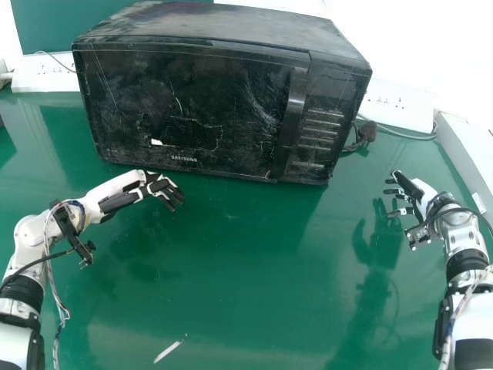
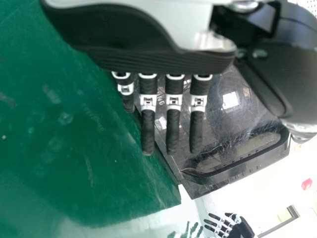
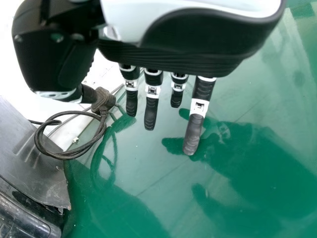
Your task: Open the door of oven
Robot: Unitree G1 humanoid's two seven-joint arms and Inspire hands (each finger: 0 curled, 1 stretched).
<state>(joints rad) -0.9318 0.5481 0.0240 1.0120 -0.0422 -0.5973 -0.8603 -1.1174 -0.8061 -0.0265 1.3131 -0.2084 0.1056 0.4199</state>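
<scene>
A black oven (image 1: pixel 185 108) stands on the table at the back centre of the head view, its door shut, with an upright handle (image 1: pixel 293 108) at the door's right side. My left hand (image 1: pixel 158 187) is open just in front of the oven's lower left part, apart from the handle. In the left wrist view, the straight fingers of my left hand (image 2: pixel 172 119) show before the oven door (image 2: pixel 223 109). Right of the oven, my right hand (image 1: pixel 412 195) is held open above the table; its relaxed fingers hold nothing. The right wrist view shows my right hand (image 3: pixel 151 106) beside the oven's edge (image 3: pixel 29 198).
The green table (image 1: pixel 254 270) lies under both arms. A coiled black cable (image 3: pixel 74 144) with a plug lies beside the oven's right side. White power strips (image 1: pixel 46 73) (image 1: pixel 397 108) stand behind the oven on both sides. A pale scrap (image 1: pixel 170 348) lies near the front edge.
</scene>
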